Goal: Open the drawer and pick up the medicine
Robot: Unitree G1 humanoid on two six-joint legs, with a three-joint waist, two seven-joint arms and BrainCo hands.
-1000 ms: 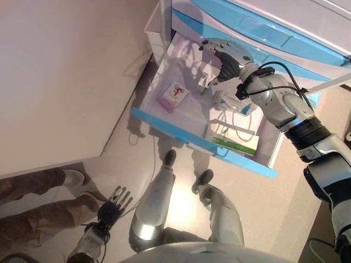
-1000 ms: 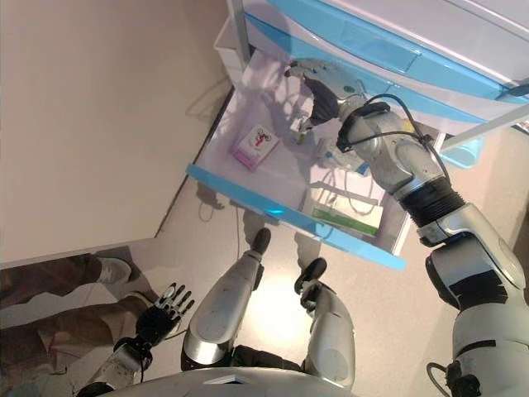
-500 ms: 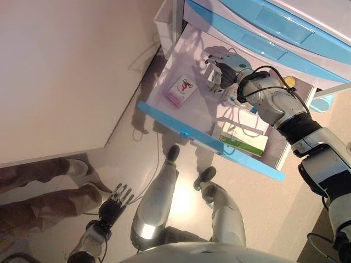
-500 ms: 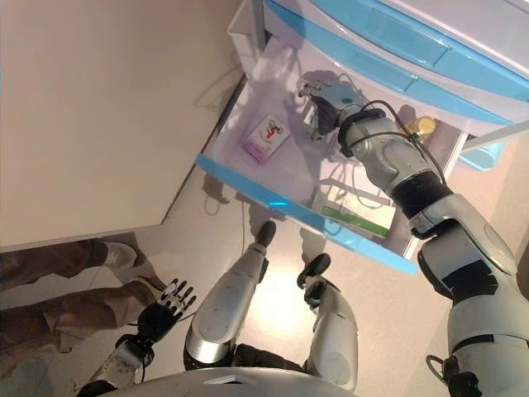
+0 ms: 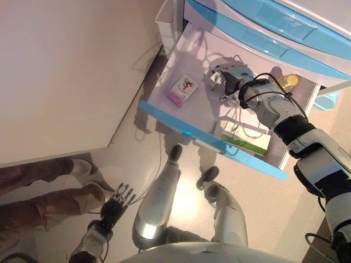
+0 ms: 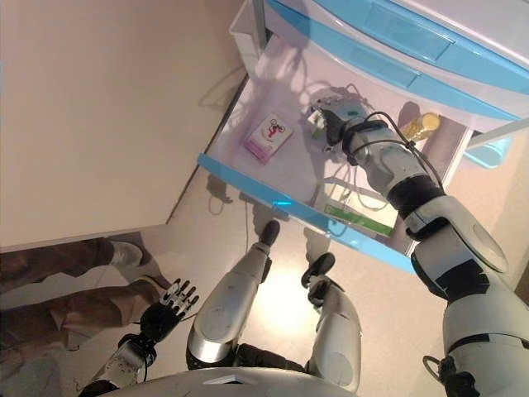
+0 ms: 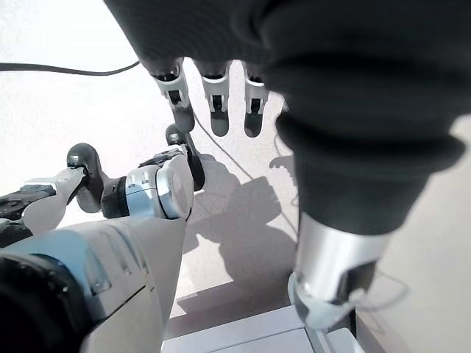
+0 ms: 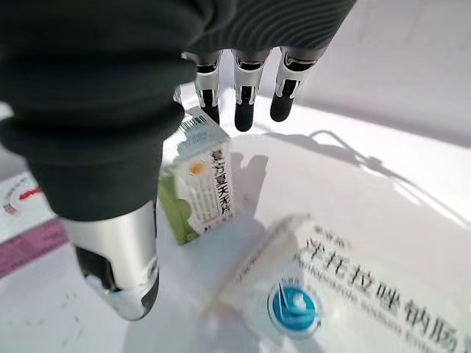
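Observation:
The white drawer with a blue front (image 5: 181, 129) is pulled out. On its floor lie a pink-and-white box (image 5: 182, 90), a small green-and-white medicine box (image 5: 214, 81), a white box with a blue logo (image 8: 316, 294) and a long green-and-white box (image 5: 245, 143). My right hand (image 5: 231, 76) is inside the drawer, right over the small box (image 8: 197, 184). Its fingers (image 8: 246, 88) reach straight past the box top and its thumb (image 8: 121, 272) stands beside the box, not closed on it. My left hand (image 5: 116, 204) hangs open low near the floor.
A yellow bottle (image 5: 288, 81) lies at the drawer's back right corner. Shut blue-fronted drawers (image 5: 274, 24) sit above the pulled-out one. A person's legs and shoes (image 5: 44, 189) are at the lower left, near my left hand. A pale wall panel (image 5: 66, 71) fills the left.
My right hand has come down and nearer inside the drawer, onto the small green-and-white box. The camera shifted a little. The left hand stays where it was.

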